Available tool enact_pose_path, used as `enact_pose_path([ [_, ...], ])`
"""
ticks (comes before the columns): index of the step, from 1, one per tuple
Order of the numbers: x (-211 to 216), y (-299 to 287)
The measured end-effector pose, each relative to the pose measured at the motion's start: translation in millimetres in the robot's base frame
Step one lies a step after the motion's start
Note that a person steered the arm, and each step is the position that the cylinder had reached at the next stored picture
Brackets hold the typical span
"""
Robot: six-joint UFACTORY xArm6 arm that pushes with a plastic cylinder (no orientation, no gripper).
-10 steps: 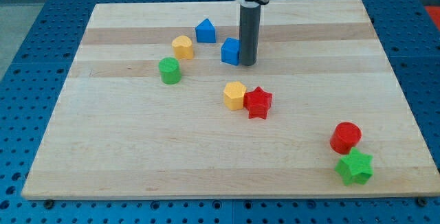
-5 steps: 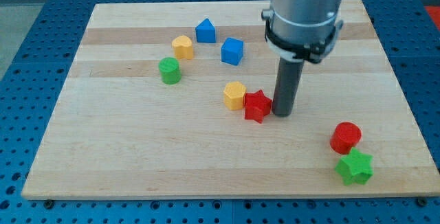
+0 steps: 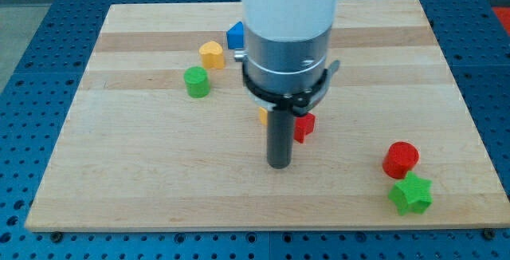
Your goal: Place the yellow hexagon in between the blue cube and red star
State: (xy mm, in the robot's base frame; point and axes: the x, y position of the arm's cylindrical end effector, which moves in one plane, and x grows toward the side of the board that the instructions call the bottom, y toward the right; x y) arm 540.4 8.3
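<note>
Tip (image 3: 277, 164) down on the desk (image 3: 159, 180), just below the red star (image 3: 304, 126) and yellow hexagon (image 3: 262, 116), both mostly hidden behind the arm. No gripper here, only a bare rod, holding nothing. Blue cube hidden, position unknown. Blue house (image 3: 234, 35), yellow block (image 3: 211, 54), green cylinder (image 3: 196, 81) upper left. Red cylinder (image 3: 400, 159) and green star (image 3: 411, 194) touching, lower right.
</note>
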Motion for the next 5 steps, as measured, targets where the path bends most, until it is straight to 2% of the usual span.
enact_pose_path([
  [2,-66.2,-2.6],
  [5,-83.0,6.4],
])
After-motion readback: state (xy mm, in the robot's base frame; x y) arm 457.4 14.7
